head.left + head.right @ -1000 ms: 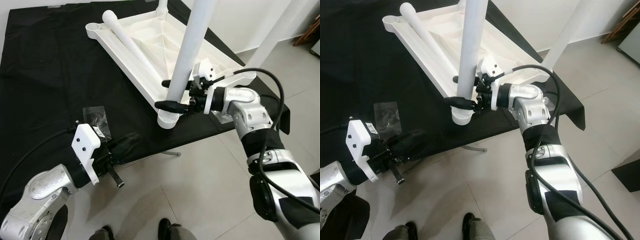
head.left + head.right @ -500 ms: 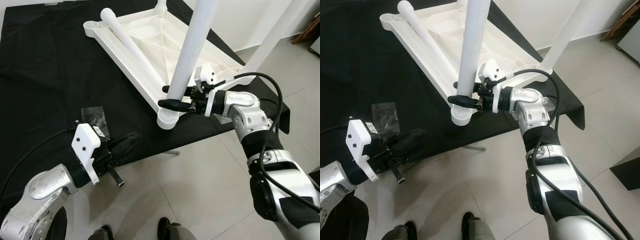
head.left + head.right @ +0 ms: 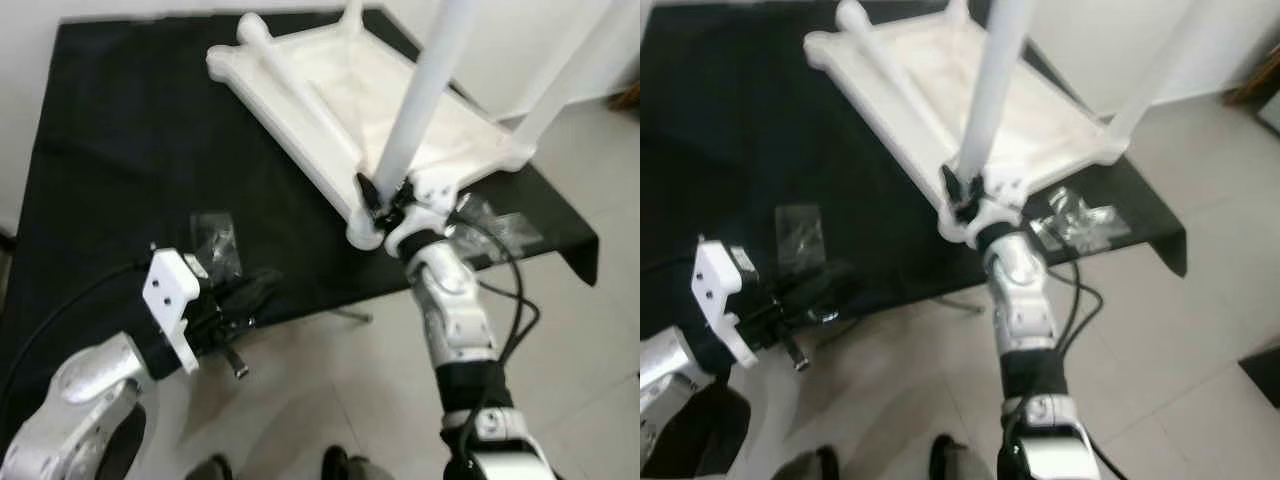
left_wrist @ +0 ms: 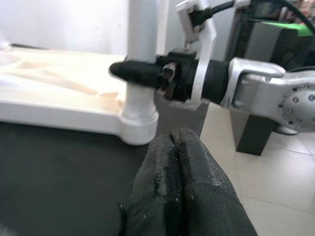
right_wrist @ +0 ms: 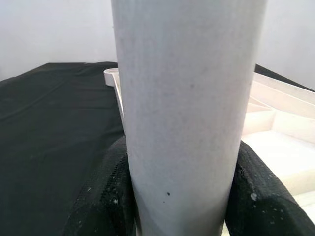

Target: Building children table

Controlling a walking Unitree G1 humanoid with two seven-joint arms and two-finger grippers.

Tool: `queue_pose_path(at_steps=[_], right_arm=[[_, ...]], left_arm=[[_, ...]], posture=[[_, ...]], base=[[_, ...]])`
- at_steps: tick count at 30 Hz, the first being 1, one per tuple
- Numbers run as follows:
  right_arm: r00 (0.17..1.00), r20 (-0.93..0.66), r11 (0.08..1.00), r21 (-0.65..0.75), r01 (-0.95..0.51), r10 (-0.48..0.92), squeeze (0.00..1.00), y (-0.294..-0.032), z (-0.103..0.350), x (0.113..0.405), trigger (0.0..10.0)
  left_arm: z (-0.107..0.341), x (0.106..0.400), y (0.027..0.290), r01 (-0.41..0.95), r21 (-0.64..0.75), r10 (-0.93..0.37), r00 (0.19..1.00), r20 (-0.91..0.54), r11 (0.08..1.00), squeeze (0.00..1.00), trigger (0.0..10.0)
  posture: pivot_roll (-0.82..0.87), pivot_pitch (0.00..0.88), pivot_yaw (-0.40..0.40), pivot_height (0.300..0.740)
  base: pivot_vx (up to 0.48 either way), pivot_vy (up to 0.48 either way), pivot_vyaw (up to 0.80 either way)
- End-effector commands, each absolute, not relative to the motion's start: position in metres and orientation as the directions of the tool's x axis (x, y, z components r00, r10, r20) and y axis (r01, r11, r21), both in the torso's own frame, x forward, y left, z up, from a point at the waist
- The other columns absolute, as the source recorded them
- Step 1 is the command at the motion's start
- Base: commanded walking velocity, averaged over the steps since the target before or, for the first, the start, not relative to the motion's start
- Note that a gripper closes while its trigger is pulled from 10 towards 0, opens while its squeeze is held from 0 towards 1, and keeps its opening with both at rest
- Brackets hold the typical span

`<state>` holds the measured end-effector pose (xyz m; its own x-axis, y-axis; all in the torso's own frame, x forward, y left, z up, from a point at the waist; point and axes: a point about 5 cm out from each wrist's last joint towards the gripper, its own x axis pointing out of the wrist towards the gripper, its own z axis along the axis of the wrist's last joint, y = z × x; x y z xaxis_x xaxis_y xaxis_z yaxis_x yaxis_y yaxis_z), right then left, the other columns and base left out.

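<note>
Left eye view, tabletop: the white children's tabletop (image 3: 340, 100) lies upside down on a black cloth (image 3: 120, 140), its near corner socket at the cloth's front edge.
Left eye view, leg: a white leg (image 3: 420, 100) stands upright in that near corner socket; a loose leg (image 3: 300, 85) lies across the tabletop's underside.
Left eye view, right gripper: the right gripper (image 3: 385, 195) is clamped on the upright leg just above the socket, one black finger on each side.
Right eye view, left gripper: the left gripper (image 3: 805, 290) hovers low at the cloth's front edge, near a clear plastic bag (image 3: 797, 232), holding nothing.
Right eye view, extras: crumpled clear wrapping (image 3: 1075, 215) lies on the cloth right of the socket; shoe tips show on the tiled floor (image 3: 1160, 330).
Left wrist view: its two fingers (image 4: 165, 172) are pressed together with nothing between, pointing at the corner socket (image 4: 139, 118).
Right wrist view: fingers (image 5: 106, 191) pinch the leg's round wall from both sides.
Handling: the leg looks like a light, stiff, smooth plastic tube, likely to slip or twist in the pads; a low hold near the socket gives the best control for seating it.
</note>
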<state>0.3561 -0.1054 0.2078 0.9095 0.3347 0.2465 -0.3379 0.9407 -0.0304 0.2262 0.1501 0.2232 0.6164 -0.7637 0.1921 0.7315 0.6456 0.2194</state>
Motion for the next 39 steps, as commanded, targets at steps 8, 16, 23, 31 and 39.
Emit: queue_pose_path(at_steps=[8, 16, 23, 31, 39], right_arm=[[0.897, 0.087, 0.901, -0.038, -0.432, 0.434, 0.0, -0.084, 0.183, 0.362, 10.0], [0.728, 0.168, 0.743, -0.047, -0.667, 0.664, 0.0, -0.074, 0.221, 0.353, 10.0], [0.343, 0.067, 0.345, -0.32, -0.882, 0.937, 0.0, -0.079, 0.247, 0.346, 10.0], [0.218, -0.021, 0.201, -0.306, -0.931, 0.976, 0.0, -0.087, 0.256, 0.355, 10.0], [0.09, -0.065, 0.07, -0.265, -0.962, 0.994, 0.0, -0.091, 0.261, 0.361, 0.0]], left_arm=[[0.217, 0.226, 0.142, 0.762, 0.197, -0.786, 0.587, 0.192, 0.617, 0.0, 10.0], [0.217, 0.227, 0.141, 0.762, 0.2, -0.787, 0.585, 0.196, 0.617, 0.0, 10.0], [0.217, 0.228, 0.141, 0.759, 0.202, -0.785, 0.587, 0.198, 0.619, 0.0, 10.0], [0.218, 0.229, 0.142, 0.756, 0.208, -0.783, 0.589, 0.199, 0.621, 0.0, 10.0], [0.22, 0.228, 0.144, 0.751, 0.212, -0.78, 0.593, 0.2, 0.625, 0.0, 10.0]], posture=[[0.04, 0.267, -0.117, 0.74], [0.04, 0.263, -0.117, 0.74], [0.04, 0.265, -0.119, 0.74], [0.05, 0.265, -0.119, 0.74], [0.06, 0.268, -0.117, 0.74]], base=[[0.0, 0.0, 0.0], [0.0, 0.0, 0.0], [0.0, 0.0, 0.0], [0.0, 0.0, 0.0], [0.0, 0.0, 0.0]])
